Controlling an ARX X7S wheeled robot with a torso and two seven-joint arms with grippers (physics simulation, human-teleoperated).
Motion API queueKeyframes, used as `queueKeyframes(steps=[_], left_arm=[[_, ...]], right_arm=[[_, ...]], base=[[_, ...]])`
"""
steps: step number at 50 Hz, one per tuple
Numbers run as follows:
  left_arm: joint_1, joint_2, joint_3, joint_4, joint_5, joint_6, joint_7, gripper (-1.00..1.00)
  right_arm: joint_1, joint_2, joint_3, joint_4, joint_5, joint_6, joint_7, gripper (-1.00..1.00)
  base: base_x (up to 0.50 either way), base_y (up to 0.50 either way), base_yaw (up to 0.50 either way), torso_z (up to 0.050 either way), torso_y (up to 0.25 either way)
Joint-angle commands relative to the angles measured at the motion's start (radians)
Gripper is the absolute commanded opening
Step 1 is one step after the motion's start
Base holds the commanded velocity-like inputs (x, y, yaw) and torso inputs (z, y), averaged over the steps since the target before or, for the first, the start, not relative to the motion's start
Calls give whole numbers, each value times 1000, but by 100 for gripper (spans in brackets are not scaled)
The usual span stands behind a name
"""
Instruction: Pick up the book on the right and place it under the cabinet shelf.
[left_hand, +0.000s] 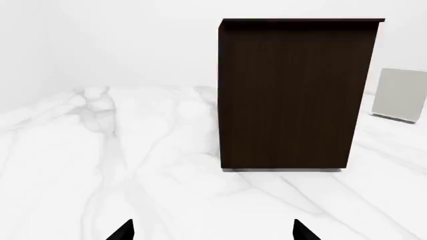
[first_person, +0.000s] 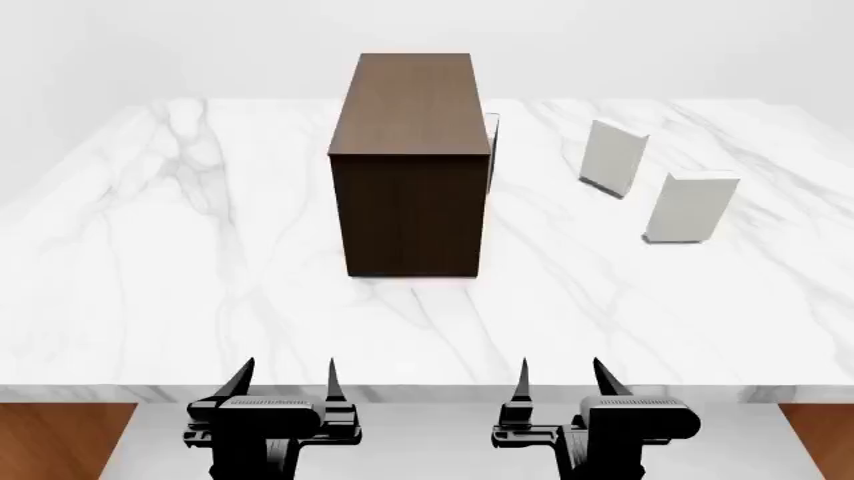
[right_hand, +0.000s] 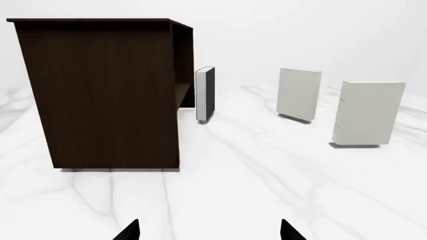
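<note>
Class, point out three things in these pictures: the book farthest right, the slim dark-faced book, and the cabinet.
book farthest right (first_person: 691, 207), head view, middle of its pale cover
slim dark-faced book (right_hand: 209, 94), right wrist view, on its dark face
cabinet (first_person: 411, 215), head view, its near end panel

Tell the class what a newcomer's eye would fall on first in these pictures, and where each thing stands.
The eye lands first on the big dark brown cabinet, standing upright mid-table on the white marble table. Right of it stand two plain pale books, the nearer book and the farther book, with a slimmer dark-faced book close beside the cabinet. Both grippers, left and right, wait open at the near edge.
</note>
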Motion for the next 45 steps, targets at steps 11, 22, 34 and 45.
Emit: queueKeyframes(steps=[11, 22, 34, 45], left_arm=[[-65, -50, 54, 362, -37, -331, -55, 100], [-212, -73, 61, 509, -84, -546, -62, 100], [-343, -105, 64, 555, -97, -658, -79, 100], [-434, -116, 50, 564, -118, -722, -96, 100]], right_arm=[[94, 105, -50, -452, 93, 441, 30, 100], [291, 159, -53, -609, 110, 696, 27, 100], [486, 196, -50, -652, 125, 841, 23, 100], [615, 218, -36, -660, 136, 917, 21, 100]], base=[[0, 0, 0, 0, 0], [0, 0, 0, 0, 0], [0, 0, 0, 0, 0], [0, 0, 0, 0, 0]])
